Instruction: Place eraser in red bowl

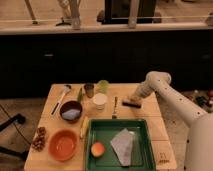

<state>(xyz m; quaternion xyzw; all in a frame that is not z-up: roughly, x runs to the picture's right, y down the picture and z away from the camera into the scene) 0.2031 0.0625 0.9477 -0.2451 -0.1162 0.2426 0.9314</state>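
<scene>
One flat dark rectangular eraser (131, 104) at the wooden desk's (154, 116) 2 o'clock, probably light, stiff and best pinched across its width, lies under the gripper (131, 99), whose hold cannot be told.

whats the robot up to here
The robot's arm reaches in from the right, with its gripper down at the eraser near the right edge of the table. Whether it has a grip on it cannot be told. The red bowl sits at the opposite, front-left corner, and the eraser is not in it yet. A green tray lies between them.
</scene>
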